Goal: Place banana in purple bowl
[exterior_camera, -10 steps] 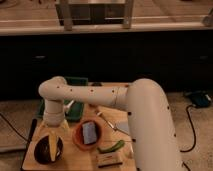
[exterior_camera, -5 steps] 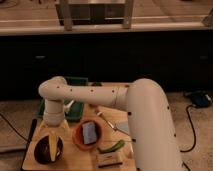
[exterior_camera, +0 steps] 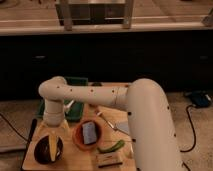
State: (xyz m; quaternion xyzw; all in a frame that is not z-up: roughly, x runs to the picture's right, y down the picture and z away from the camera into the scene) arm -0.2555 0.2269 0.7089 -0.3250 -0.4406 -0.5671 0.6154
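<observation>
purple bowl [exterior_camera: 48,150] at table's [exterior_camera: 35,159] left front. banana [exterior_camera: 52,146] lies inside it, long axis running near to far. gripper [exterior_camera: 54,131] directly above the bowl; it is open and empty. orange bowl [exterior_camera: 79,136] just right.

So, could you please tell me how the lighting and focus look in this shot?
Camera view: dim, warm light and soft throughout; the cabinet band behind is nearly black. The white arm is brightest. The gripper hangs over the purple bowl, where the banana lies, edges blurred.
</observation>
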